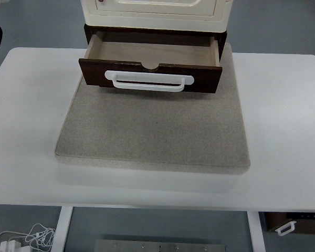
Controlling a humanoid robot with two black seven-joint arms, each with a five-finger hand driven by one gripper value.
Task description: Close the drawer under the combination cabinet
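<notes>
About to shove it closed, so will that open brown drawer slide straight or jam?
The drawer looks rigid wood and empty, so probably light. Its white handle sits centred; pushing there likely keeps it square. The cabinet might shift on the mat.

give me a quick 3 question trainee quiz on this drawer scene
1. True or false: the drawer is fully shut.
2. What colour is the drawer's handle?
3. The cabinet stands on: A) bare table B) a grey mat C) a tray.

Key: 1 false, it is pulled out and looks empty. 2 white. 3 B.
</notes>
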